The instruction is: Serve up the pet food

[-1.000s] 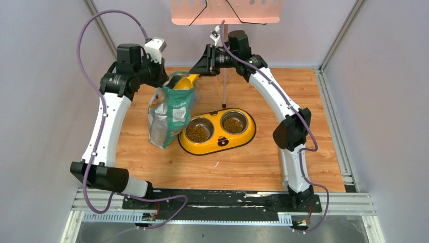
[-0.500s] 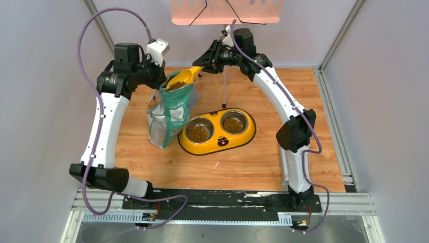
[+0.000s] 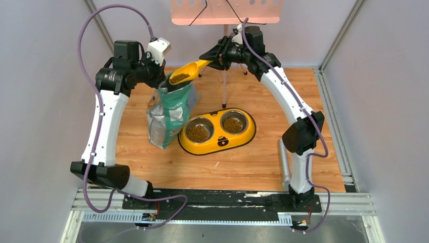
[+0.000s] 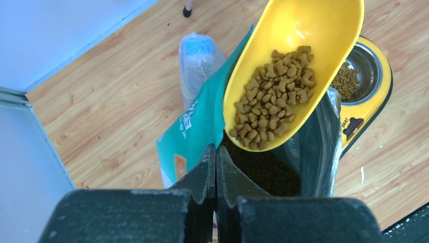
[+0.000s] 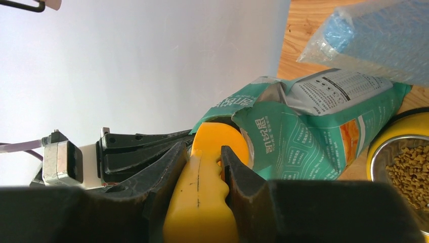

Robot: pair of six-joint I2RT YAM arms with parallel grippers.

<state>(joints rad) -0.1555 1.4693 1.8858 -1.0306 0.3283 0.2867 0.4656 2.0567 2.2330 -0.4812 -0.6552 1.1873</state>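
The pet food (image 4: 273, 101) is a heap of brown kibble lying in a yellow scoop (image 4: 303, 30). My right gripper (image 5: 202, 152) is shut on the scoop's handle (image 5: 200, 202). It holds the scoop (image 3: 188, 72) in the air just above the open green-and-white bag (image 3: 169, 114). More kibble shows dark inside the bag (image 4: 263, 172). At the bag's near rim my left gripper (image 4: 216, 149) is shut, pinching the edge. A yellow double bowl (image 3: 218, 143) stands right of the bag, with kibble in both cups.
A clear-blue plastic packet (image 4: 197, 55) lies behind the bag. A thin stand (image 3: 223, 86) rises behind the bowls under an orange panel (image 3: 225, 11). Grey walls close in the wooden floor on the left, back and right.
The right gripper has lifted the scoop out of the bag's mouth, up and to the right, now full of kibble. The left arm has risen slightly, still holding the bag's rim.
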